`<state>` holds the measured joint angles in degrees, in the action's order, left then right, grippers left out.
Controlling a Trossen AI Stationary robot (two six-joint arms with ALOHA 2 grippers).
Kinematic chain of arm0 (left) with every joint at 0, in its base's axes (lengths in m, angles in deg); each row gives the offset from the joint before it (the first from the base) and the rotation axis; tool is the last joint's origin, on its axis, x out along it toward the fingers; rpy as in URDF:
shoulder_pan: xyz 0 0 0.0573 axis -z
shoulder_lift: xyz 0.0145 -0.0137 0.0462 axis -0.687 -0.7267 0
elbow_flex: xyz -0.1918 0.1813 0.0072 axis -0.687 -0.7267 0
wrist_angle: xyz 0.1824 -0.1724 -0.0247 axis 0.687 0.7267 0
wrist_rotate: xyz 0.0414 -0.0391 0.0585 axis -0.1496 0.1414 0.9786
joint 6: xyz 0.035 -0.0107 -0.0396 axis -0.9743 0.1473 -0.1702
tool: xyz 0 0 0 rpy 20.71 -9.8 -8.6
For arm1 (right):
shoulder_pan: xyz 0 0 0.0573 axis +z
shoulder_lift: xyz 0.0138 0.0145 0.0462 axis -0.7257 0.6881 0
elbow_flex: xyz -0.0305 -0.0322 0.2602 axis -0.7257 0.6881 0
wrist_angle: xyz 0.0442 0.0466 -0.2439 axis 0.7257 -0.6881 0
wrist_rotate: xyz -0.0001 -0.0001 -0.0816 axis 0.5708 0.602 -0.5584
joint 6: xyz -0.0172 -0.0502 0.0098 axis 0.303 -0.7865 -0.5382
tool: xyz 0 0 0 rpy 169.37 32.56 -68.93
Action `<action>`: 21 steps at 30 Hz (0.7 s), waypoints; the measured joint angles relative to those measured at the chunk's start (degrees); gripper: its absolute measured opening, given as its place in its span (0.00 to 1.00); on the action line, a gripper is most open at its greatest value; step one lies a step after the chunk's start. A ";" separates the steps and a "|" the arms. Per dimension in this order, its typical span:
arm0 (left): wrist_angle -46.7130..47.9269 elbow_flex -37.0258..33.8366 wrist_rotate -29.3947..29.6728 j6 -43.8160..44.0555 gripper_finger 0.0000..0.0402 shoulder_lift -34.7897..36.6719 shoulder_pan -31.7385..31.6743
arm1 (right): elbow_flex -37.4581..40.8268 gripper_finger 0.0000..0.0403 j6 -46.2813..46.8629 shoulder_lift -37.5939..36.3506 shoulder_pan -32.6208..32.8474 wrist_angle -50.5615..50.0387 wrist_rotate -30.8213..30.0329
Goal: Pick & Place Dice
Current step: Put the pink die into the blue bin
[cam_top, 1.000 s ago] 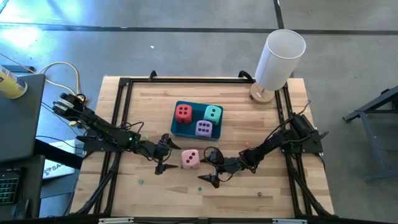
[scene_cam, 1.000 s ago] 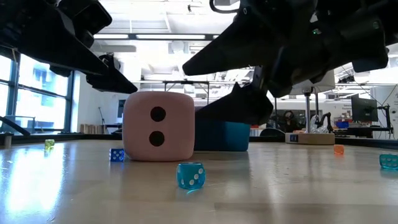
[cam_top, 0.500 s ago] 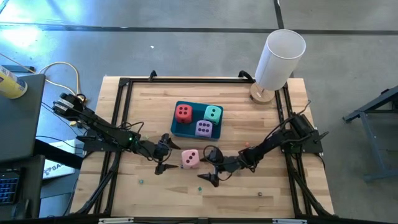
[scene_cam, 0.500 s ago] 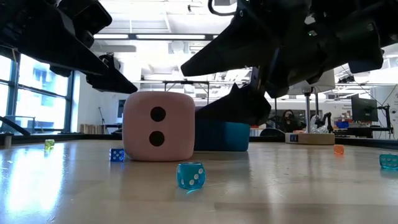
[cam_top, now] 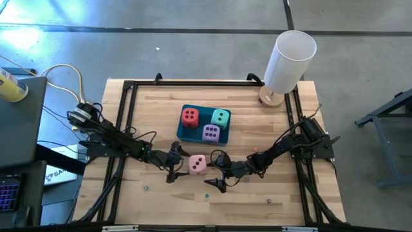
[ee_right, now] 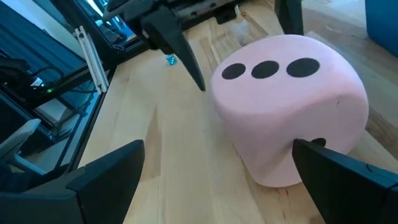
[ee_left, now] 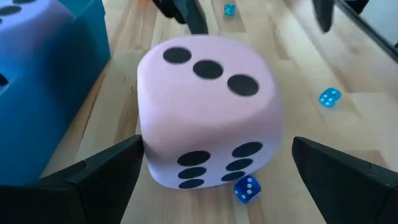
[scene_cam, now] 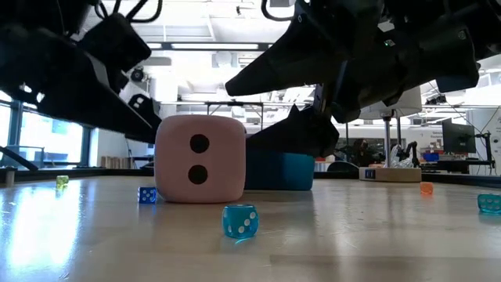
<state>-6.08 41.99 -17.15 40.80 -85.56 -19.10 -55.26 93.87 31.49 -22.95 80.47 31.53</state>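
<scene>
Wooden tabletop [cam_top: 257, 125], blue tray [cam_top: 182, 132] holding three dice | step: grasp pink die [cam_top: 197, 165], lying on the tabletop just outside the tray | left hand [cam_top: 172, 165] open beside it, right hand [cam_top: 217, 173] open opposite, neither touching | advice: straddle the die squarely, close on flat faces, avoid nudging tray.

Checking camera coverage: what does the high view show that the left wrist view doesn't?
Only the high view: red die and teal die inside the blue tray, the white cylinder, and both arms, with the left gripper and right gripper open either side of the pink die.
Only the left wrist view: the pink die's six-dot side and a tiny blue die beside it.
Both: the pink die on the table, three dots up.
</scene>
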 joint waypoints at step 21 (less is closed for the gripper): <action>-1.97 0.00 4.76 0.22 1.00 -1.24 0.85 | 0.02 0.99 -0.16 0.00 -1.03 -0.24 -0.41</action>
<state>-8.05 41.99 -12.39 41.02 -86.80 -18.24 -55.24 93.71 31.49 -23.98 80.23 31.12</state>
